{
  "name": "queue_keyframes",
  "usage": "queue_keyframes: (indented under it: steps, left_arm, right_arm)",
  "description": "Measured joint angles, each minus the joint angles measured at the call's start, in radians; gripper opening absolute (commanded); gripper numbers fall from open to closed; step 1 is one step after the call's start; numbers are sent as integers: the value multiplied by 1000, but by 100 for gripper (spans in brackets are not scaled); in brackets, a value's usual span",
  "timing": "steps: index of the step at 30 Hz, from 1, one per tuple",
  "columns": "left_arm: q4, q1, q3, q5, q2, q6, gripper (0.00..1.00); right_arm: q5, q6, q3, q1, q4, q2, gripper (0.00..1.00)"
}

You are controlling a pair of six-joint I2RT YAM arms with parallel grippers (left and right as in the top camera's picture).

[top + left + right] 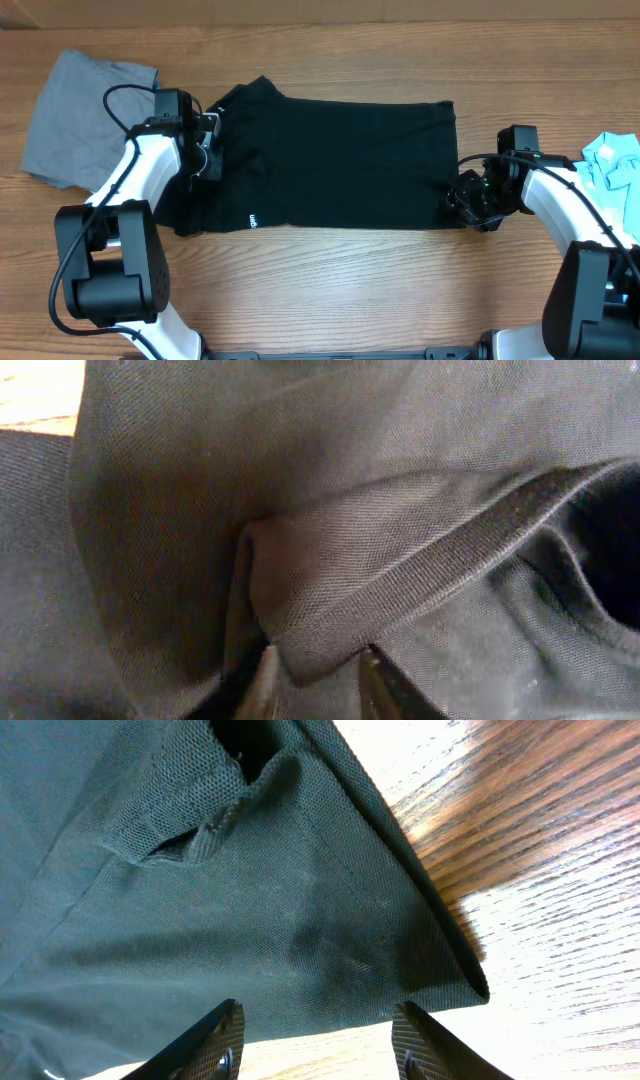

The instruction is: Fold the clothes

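A large black shirt (330, 165) lies spread flat across the middle of the table, with tiny white lettering (253, 222) near its front edge. My left gripper (207, 150) is at the shirt's left end by the collar. In the left wrist view its jaws stand narrow, with a fold of the ribbed band (420, 575) between the closing fingertips (268, 665). My right gripper (466, 200) is at the shirt's front right corner. That corner (440, 975) lies just beyond its fingers (215, 1045), which stand open with the shirt's edge between them.
A grey garment (75, 125) lies crumpled at the back left, beside the left arm. A light-blue garment (615, 160) sits at the right edge behind the right arm. The wooden table (340, 290) shows in front of the shirt.
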State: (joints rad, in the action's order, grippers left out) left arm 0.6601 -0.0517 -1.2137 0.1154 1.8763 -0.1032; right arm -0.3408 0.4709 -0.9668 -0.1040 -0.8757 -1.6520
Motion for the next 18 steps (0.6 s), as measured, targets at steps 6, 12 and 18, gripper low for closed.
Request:
queue_keyframes:
  steps: [6,12,18]
  left_arm:
    - [11,0,3,52,0,1,4]
    - [220,0,-118,132,1,0,4]
    - [311,0,-317,166,0,0,4]
  right_arm:
    - [0,0,0,0,0,0,52]
    - [0,0,0,0,-3,0,52]
    - [0,0,0,0,1,0,52]
